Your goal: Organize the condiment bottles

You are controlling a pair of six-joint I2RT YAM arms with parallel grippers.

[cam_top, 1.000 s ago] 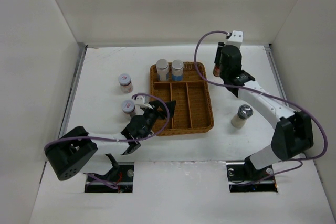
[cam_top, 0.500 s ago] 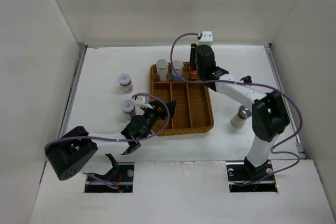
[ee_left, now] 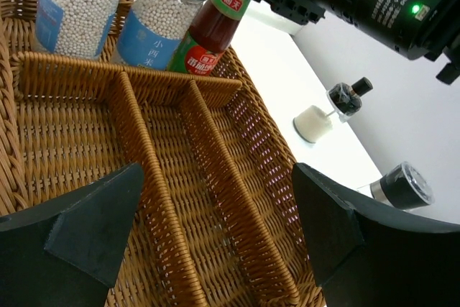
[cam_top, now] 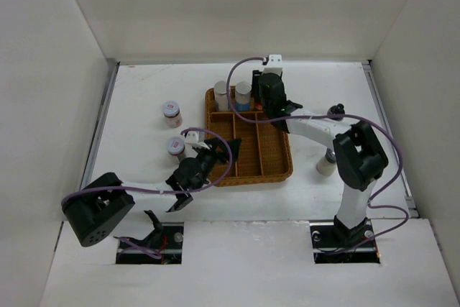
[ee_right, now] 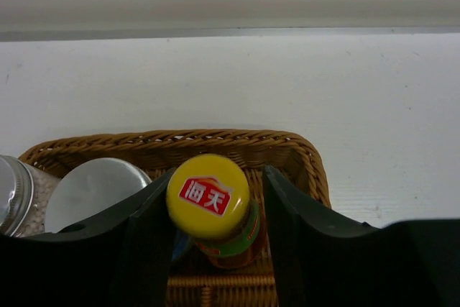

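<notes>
A slim dark-red sauce bottle with a yellow cap (ee_right: 208, 195) stands in the back compartment of the wicker tray (cam_top: 287, 157), next to two silver-lidded jars (cam_top: 222, 91) (cam_top: 243, 90). My right gripper (ee_right: 219, 177) straddles the bottle. Its left finger touches the cap and there is a gap at the right finger, so the jaws are slackened and open. The left wrist view shows the same bottle (ee_left: 212, 30) leaning beside the jars. My left gripper (ee_left: 215, 199) hangs open over the tray's near dividers, holding nothing. Two pink-and-white lidded jars (cam_top: 171, 113) (cam_top: 175, 146) stand left of the tray.
Right of the tray stand a silver-lidded jar (cam_top: 329, 159) and a small dark-topped bottle (cam_top: 333, 111). White walls close in the table on three sides. The right arm's purple cable loops over the tray's back edge.
The right arm has swung left from the back right of the table, carrying the sauce bottle into the tray's back compartment. Its jaws have loosened. The left arm has not moved.
</notes>
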